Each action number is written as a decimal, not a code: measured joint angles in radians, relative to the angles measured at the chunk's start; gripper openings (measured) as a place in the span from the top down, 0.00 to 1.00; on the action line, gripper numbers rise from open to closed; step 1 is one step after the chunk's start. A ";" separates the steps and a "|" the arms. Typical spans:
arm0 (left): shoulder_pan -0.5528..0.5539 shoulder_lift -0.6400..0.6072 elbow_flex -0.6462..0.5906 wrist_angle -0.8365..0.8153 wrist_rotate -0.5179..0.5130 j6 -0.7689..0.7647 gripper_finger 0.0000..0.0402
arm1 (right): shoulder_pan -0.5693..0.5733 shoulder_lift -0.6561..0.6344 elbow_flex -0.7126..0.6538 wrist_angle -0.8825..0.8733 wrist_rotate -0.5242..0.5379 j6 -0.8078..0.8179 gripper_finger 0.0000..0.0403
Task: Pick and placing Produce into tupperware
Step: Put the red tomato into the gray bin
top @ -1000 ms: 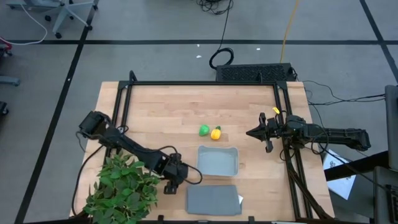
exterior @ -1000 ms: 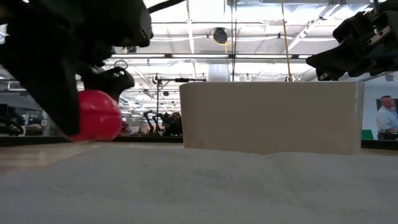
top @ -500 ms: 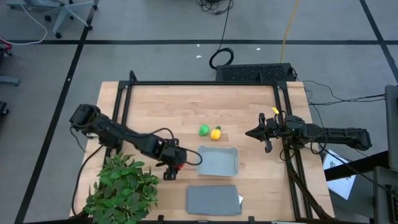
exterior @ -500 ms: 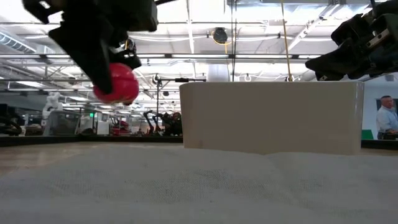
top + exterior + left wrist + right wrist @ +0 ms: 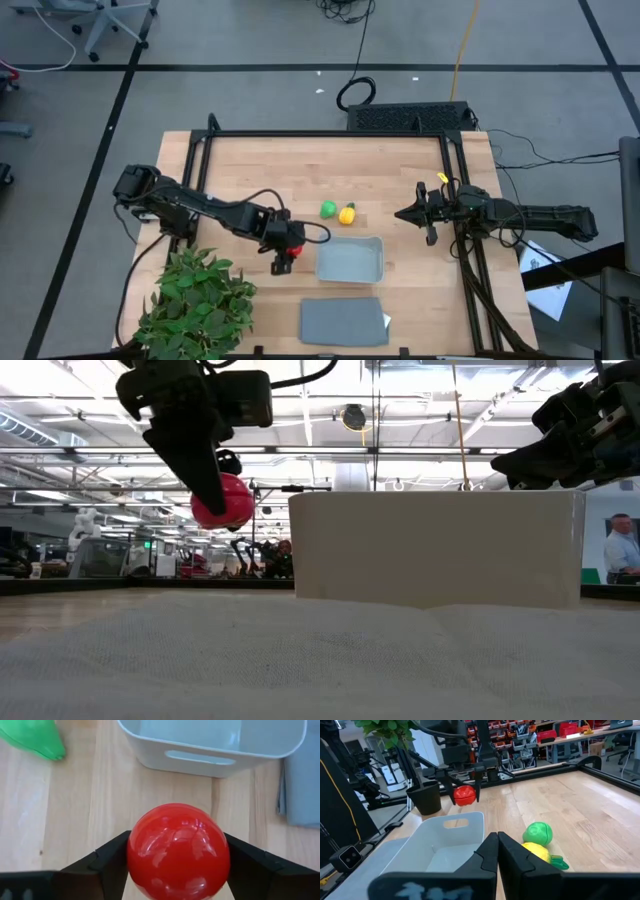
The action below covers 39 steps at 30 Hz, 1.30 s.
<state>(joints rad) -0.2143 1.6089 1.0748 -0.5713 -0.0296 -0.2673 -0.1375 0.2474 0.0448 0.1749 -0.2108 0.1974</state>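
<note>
The left gripper (image 5: pixel 178 865), its fingers closed around the red fruit (image 5: pixel 178 851), should carry it fully over the tupperware (image 5: pixel 350 259) rim before opening, I think.

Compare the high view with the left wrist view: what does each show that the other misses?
Only the high view shows the right gripper shut and waiting at the table's right side, the leafy plant, the round green piece and the folded cloth's full outline.

Only the left wrist view shows the empty tupperware's handle slot.

Both show the left gripper clamped on the red ball just outside the tupperware.
</note>
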 joint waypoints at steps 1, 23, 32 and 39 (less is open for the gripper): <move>0.002 0.000 0.000 0.000 0.000 0.001 0.32 | 0.000 0.000 0.000 0.000 0.000 0.000 1.00; 0.074 0.008 0.211 0.102 0.001 0.113 0.35 | 0.000 0.000 0.000 0.000 0.000 0.000 1.00; 0.090 0.088 0.342 0.216 -0.010 0.235 0.34 | 0.000 0.000 0.000 0.001 0.000 0.000 1.00; 0.090 0.236 0.498 0.202 0.056 0.290 0.35 | 0.000 0.009 0.000 0.005 0.000 0.000 1.00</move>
<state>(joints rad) -0.1245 1.8447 1.5732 -0.3688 0.0269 0.0231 -0.1375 0.2563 0.0448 0.1798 -0.2108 0.1977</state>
